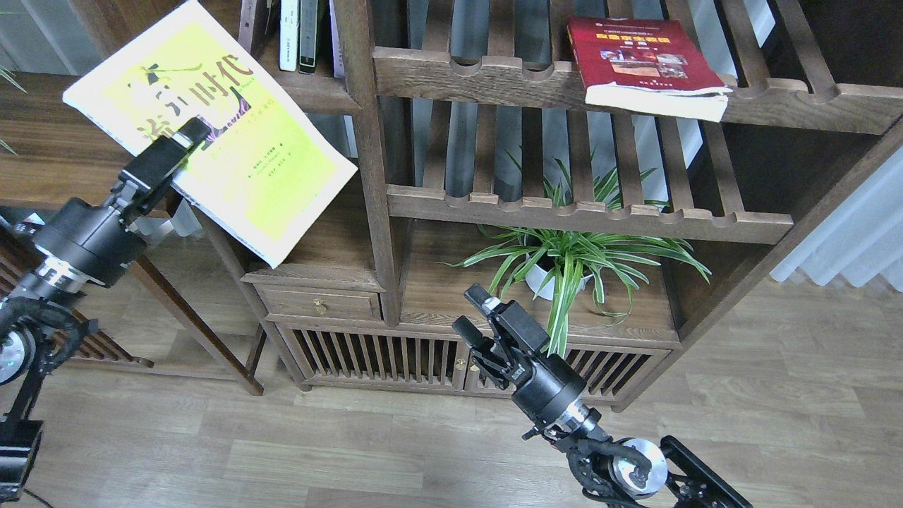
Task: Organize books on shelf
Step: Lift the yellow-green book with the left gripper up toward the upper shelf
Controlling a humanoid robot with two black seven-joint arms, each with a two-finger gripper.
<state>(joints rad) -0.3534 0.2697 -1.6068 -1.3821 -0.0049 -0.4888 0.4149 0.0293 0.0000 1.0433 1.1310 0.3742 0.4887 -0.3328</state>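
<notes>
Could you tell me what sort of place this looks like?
Probably a home study or living room: a tall wooden bookcase holding books, a potted spider plant on its lower shelf, and wood plank flooring.

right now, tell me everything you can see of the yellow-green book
The yellow-green book is a large thin paperback with a white border and dark Chinese lettering on a bright cover. It is held in the air, tilted, cover towards the camera, in front of the bookcase's left side. The left gripper is clamped on its lower left edge; nothing else visibly supports it.
</notes>
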